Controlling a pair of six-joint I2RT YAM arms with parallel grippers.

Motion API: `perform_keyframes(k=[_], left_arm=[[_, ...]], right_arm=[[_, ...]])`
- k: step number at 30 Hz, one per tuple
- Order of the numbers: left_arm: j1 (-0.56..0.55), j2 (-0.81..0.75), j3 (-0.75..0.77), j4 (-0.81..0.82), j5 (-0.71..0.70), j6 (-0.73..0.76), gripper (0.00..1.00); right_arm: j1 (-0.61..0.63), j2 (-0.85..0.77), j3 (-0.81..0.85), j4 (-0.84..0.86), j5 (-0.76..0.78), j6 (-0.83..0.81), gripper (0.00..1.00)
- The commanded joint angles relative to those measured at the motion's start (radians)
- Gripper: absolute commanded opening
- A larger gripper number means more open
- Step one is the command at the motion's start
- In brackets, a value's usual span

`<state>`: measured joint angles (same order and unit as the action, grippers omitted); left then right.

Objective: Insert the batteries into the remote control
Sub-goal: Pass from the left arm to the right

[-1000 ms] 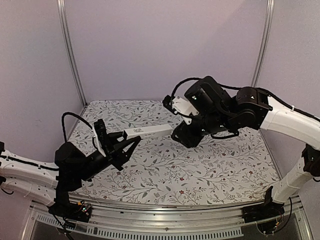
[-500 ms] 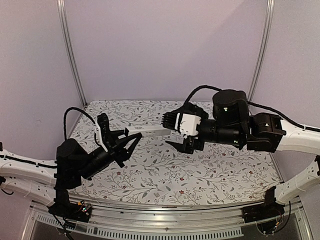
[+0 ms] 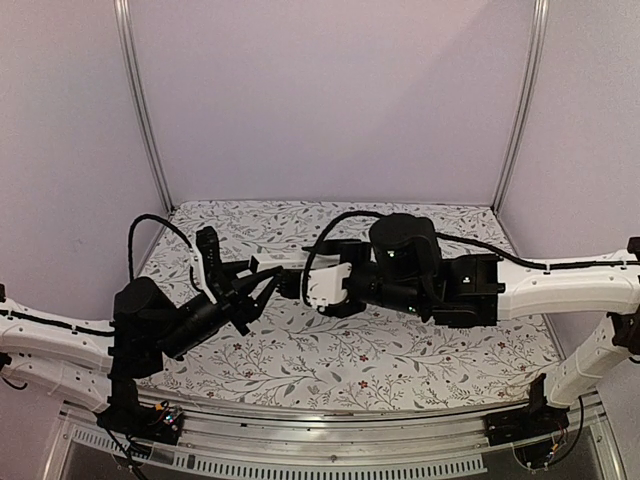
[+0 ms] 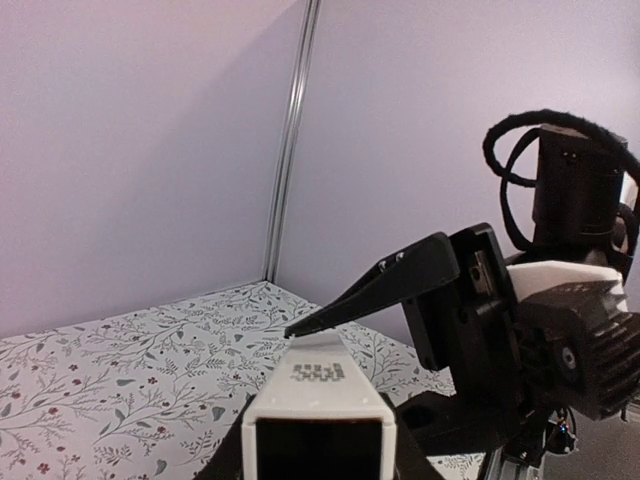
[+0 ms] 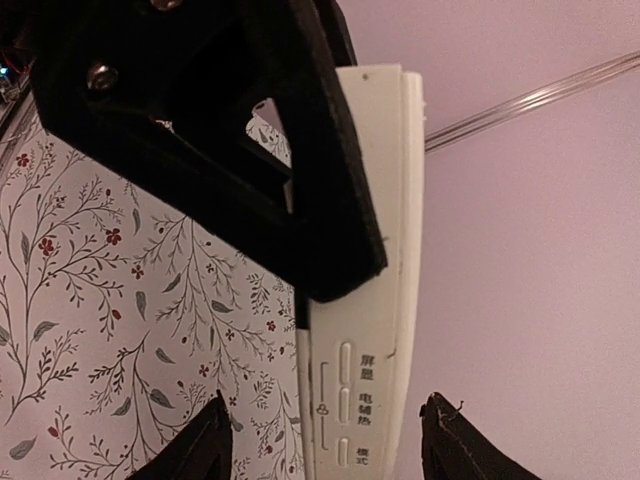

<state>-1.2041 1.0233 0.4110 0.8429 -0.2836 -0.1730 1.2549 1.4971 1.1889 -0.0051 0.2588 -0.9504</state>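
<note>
My left gripper (image 3: 258,278) is shut on the remote control (image 3: 277,263), a slim white bar held above the floral table and pointing right. In the left wrist view its near end (image 4: 318,400) faces the camera. My right gripper (image 3: 300,272) has come in over the bar's far end. In the right wrist view its two fingertips (image 5: 208,440) straddle the remote control (image 5: 365,330) with a gap on each side, so it is open. A black finger (image 5: 250,150) of the left gripper lies across the bar. No batteries are in view.
A floral cloth (image 3: 400,350) covers the table. Lilac walls with metal posts (image 3: 140,110) close in the back and sides. The right arm (image 3: 560,285) stretches low across the table from the right, with a cable loop (image 3: 335,225) above its wrist.
My right gripper has swung left along the remote toward the left gripper, and its wrist has turned over. The left arm has held the remote nearly still.
</note>
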Motion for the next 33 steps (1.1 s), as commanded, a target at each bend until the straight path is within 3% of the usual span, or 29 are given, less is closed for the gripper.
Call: perform_keyframes(k=[1, 4, 8, 16, 25, 26, 30, 33], left_arm=[[0.000, -0.005, 0.030, 0.007, -0.009, -0.010, 0.00], [0.001, -0.006, 0.030, 0.007, -0.007, -0.008, 0.00], [0.001, -0.003, 0.031, 0.008, -0.006, -0.009, 0.00], [-0.001, -0.002, 0.026, 0.014, -0.007, -0.015, 0.00], [0.000, -0.006, 0.022, 0.015, -0.022, -0.013, 0.00], [0.000, -0.005, 0.020, 0.015, -0.026, -0.013, 0.03], [0.001, -0.007, 0.007, 0.048, -0.044, 0.010, 0.51], [0.000, -0.017, 0.008, 0.057, -0.033, 0.047, 0.75]], right_arm=[[0.001, 0.023, -0.032, 0.105, 0.091, -0.052, 0.61], [0.001, 0.025, -0.050, 0.129, 0.119, -0.064, 0.57], [0.000, 0.021, -0.063, 0.159, 0.143, -0.078, 0.40], [0.001, 0.028, -0.070, 0.214, 0.178, -0.100, 0.24], [0.000, 0.025, -0.058, 0.215, 0.187, -0.047, 0.17], [0.000, 0.025, -0.058, 0.215, 0.187, -0.041, 0.16], [-0.002, 0.019, -0.057, 0.215, 0.169, -0.012, 0.10], [-0.003, 0.012, -0.061, 0.213, 0.158, 0.014, 0.08]])
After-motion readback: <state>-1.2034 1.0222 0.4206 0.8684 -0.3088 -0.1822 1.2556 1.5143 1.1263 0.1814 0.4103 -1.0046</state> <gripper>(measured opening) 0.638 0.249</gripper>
